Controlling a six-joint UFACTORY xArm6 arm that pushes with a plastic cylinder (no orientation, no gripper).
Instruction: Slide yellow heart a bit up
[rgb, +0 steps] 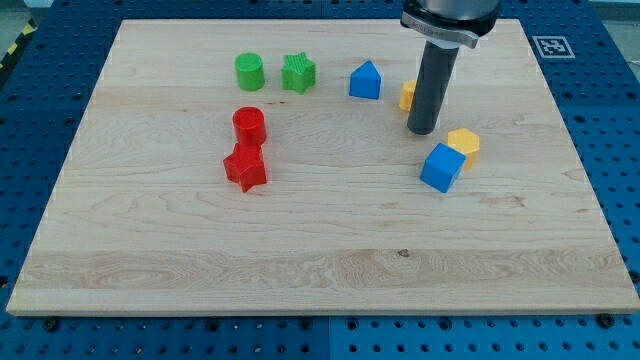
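My tip (422, 131) rests on the wooden board (300, 250) in the upper right part. A yellow block (407, 96) sits just up and left of the tip, mostly hidden behind the rod, so I cannot make out its shape. A second yellow block (464, 142), with a hexagonal shape, lies a little to the right of the tip and slightly lower. It touches the upper right corner of a blue cube (441, 167). The tip stands apart from this second yellow block by a small gap.
A blue house-shaped block (365, 80) lies left of the rod. A green cylinder (249, 72) and a green star (298, 73) sit at the upper left. A red cylinder (248, 125) and a red star (245, 167) sit below them.
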